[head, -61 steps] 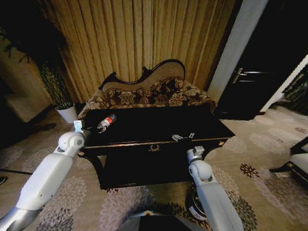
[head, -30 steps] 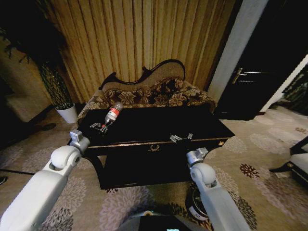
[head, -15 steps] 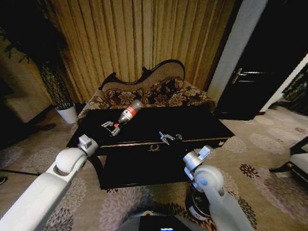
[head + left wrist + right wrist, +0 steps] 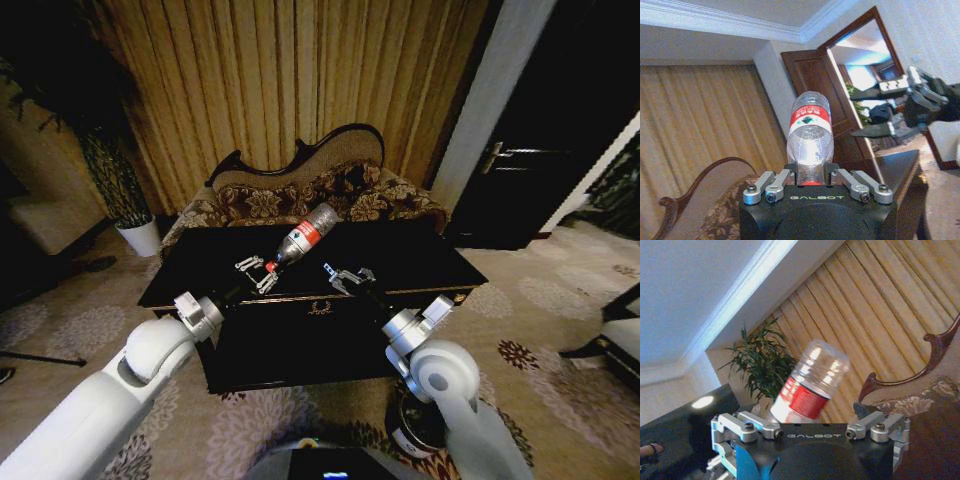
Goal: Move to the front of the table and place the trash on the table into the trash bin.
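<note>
1. Here, in the head view, the left gripper [image 4: 257, 272] holds the clear plastic bottle [image 4: 303, 238] by its red-capped end, fingers clamped on it, above the glossy black table [image 4: 420, 262]; the right gripper [image 4: 345, 277] hovers just beside, fingers apart.
2. In the left wrist view, the ribbed bottle [image 4: 810, 135] stands between the metal fingers [image 4: 774, 186], its clear base uppermost.
3. In the right wrist view, the bottle [image 4: 807, 384] tilts beyond the spread fingers [image 4: 747, 426], apart from them.
</note>
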`<state>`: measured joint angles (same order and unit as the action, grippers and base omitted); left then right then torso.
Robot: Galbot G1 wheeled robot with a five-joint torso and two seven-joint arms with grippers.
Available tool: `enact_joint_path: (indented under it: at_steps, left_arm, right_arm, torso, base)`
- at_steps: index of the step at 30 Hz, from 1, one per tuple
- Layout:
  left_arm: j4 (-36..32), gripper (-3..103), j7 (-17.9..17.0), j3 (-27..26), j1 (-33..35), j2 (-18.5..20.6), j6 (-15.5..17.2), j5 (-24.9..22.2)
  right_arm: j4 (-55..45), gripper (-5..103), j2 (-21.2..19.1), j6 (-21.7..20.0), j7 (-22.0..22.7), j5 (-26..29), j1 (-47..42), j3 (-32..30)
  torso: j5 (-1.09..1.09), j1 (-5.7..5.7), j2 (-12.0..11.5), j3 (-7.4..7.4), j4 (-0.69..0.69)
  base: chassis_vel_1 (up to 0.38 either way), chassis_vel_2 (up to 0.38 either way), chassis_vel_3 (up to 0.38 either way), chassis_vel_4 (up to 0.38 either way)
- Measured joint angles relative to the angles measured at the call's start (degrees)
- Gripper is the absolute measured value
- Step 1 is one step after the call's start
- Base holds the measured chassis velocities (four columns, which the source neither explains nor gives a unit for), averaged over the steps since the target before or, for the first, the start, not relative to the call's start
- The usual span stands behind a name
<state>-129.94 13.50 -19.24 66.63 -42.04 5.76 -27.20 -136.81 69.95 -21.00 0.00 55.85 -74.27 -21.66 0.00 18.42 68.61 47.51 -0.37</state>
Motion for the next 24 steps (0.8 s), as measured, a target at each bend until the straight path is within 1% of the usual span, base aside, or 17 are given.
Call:
enact_joint_path:
  at_steps: [6,15,21,24]
  left_arm:
    - [-1.67,26,-0.51,2.07,0.49,1.55,0.20,-0.20]
    - [-4.68,26,-0.41,3.70,0.47,4.29,0.34,-0.40]
    - [-5.29,26,-0.32,4.49,0.52,4.93,0.35,-0.40]
    - [-5.47,26,-0.38,6.31,0.26,5.08,0.21,-0.35]
  right_arm:
    - [-1.66,100,-0.75,0.11,-0.01,0.63,-1.00,1.18]
    - [-1.39,100,-1.19,0.02,0.00,-0.75,-1.17,2.52]
    - [-1.35,100,-1.23,0.01,0.00,-0.94,-1.26,2.65]
    - [-1.42,100,-1.26,-0.01,0.02,-1.08,-1.43,2.67]
  torso:
    - [-0.01,0.00,0.00,0.00,0.00]
    - [0.00,0.00,0.00,0.00,0.00]
    - [0.00,0.00,0.00,0.00,0.00]
    - [0.00,0.00,0.00,0.00,0.00]
  base:
    - [0.000,0.000,0.000,0.000]
    - [0.000,0.000,0.000,0.000]
    - [0.000,0.000,0.000,0.000]
    - [0.000,0.000,0.000,0.000]
